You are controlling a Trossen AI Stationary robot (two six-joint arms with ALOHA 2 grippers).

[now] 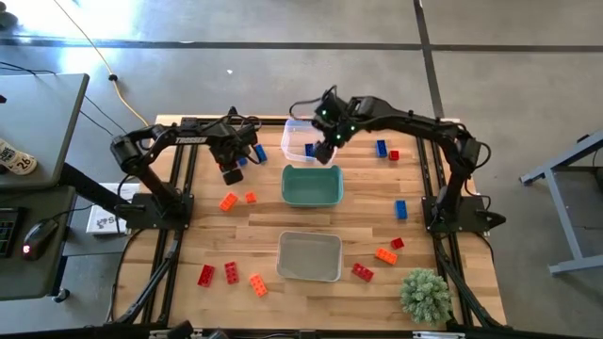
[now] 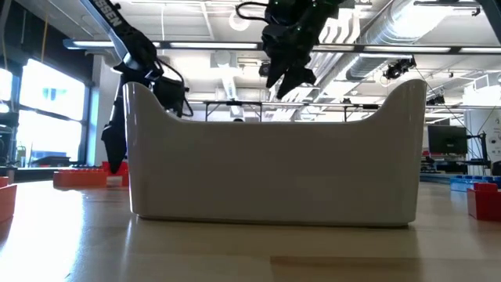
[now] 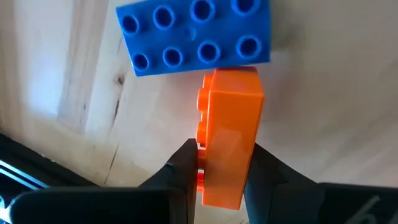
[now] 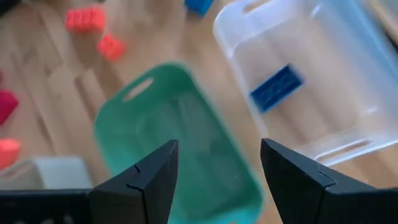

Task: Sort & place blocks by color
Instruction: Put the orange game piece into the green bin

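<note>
My left gripper (image 1: 232, 173) (image 3: 221, 158) is over the table's far left part, shut on an orange block (image 3: 229, 134). A blue eight-stud brick (image 3: 196, 34) lies on the wood just past that block's free end. My right gripper (image 1: 325, 151) (image 4: 217, 155) is open and empty, raised over the gap between the clear bin (image 1: 294, 132) and the teal bin (image 1: 312, 198). It shows high above the grey bin in the low view (image 2: 286, 82). One blue block (image 4: 277, 87) lies on the clear bin's floor. Other red, orange and blue blocks are scattered on the table. My left gripper pinches the orange block between its two fingers (image 3: 183, 168), which press on its studded top and its bottom. The studs face sideways toward one finger. The block sticks out past the fingertips toward the blue brick. Whether it still touches the table I cannot tell.
The grey bin (image 1: 309, 278) sits near the front edge and fills the low view (image 2: 274, 172). Two orange blocks (image 1: 228, 201) lie near my left gripper. Red and orange blocks (image 1: 231, 272) lie front left. More blocks (image 1: 385, 255) and a small green plant (image 1: 426, 294) are front right.
</note>
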